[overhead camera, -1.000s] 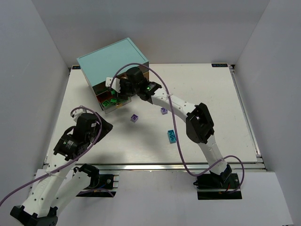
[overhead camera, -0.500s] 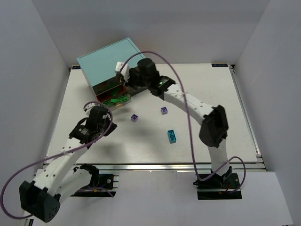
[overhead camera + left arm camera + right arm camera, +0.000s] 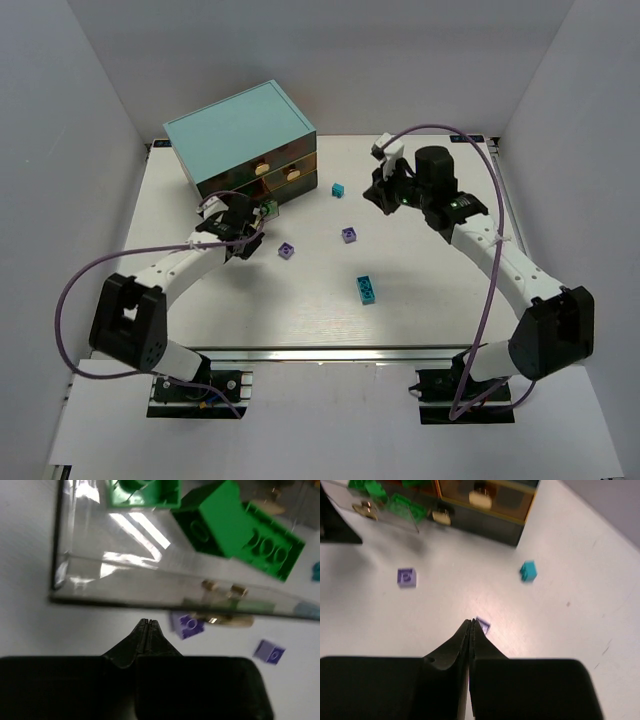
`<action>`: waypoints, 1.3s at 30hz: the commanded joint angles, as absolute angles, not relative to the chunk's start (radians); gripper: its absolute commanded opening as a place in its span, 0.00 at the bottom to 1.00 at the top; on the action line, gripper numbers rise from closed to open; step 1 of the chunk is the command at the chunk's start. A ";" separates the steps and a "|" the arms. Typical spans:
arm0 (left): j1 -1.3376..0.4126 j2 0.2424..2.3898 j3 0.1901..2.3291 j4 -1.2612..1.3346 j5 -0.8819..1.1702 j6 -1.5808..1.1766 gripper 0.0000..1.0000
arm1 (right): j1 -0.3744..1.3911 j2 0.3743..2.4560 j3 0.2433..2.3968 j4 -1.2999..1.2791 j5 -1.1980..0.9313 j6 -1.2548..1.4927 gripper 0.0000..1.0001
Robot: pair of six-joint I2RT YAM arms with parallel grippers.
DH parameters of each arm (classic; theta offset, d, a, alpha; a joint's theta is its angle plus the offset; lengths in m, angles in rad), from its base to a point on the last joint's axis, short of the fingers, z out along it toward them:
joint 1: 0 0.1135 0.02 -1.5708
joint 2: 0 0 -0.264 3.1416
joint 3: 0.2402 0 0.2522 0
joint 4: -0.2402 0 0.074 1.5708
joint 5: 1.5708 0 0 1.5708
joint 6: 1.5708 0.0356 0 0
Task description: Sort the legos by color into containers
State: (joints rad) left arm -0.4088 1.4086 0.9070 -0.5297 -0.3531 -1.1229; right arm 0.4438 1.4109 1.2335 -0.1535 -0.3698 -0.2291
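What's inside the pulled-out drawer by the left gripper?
Green legos, at least two, show through the clear wall of the drawer. Its far end is cut off in the left wrist view, so the full count is unknown.

Two purple legos (image 3: 287, 250) (image 3: 349, 235) — two cyan legos (image 3: 338, 189) (image 3: 365, 288)

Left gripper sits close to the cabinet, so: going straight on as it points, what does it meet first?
Likely the clear front wall of the open drawer holding green legos, just ahead of the left gripper; depth is unclear.
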 commanded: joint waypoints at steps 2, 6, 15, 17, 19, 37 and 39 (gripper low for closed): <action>-0.402 1.529 1.038 -0.525 -0.429 -1.320 0.01 | 0.393 1.333 1.177 -0.140 -0.380 -0.180 0.00; -0.384 1.624 1.137 -0.584 -0.479 -1.387 0.07 | 0.359 1.310 1.141 -0.149 -0.390 -0.161 0.00; -0.341 1.673 1.204 -0.558 -0.546 -1.399 0.28 | 0.295 1.276 1.094 -0.161 -0.411 -0.170 0.00; -0.331 1.683 1.219 -0.563 -0.558 -1.391 0.31 | 0.288 1.276 1.088 -0.167 -0.419 -0.175 0.00; -0.321 1.690 1.233 -0.555 -0.561 -1.370 0.37 | 0.281 1.275 1.083 -0.167 -0.419 -0.181 0.00; -0.339 1.577 1.109 -0.351 -0.528 -1.325 0.68 | 0.238 1.293 1.063 -0.186 -0.454 -0.209 0.00; -0.339 1.578 1.114 -0.366 -0.537 -1.324 0.74 | 0.235 1.293 1.065 -0.189 -0.460 -0.209 0.00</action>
State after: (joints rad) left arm -0.3382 1.6367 1.1194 -0.4057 -0.5140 -1.3323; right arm 0.2424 1.2995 1.0634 -0.1867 -0.4332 -0.1947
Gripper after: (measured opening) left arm 0.719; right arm 0.015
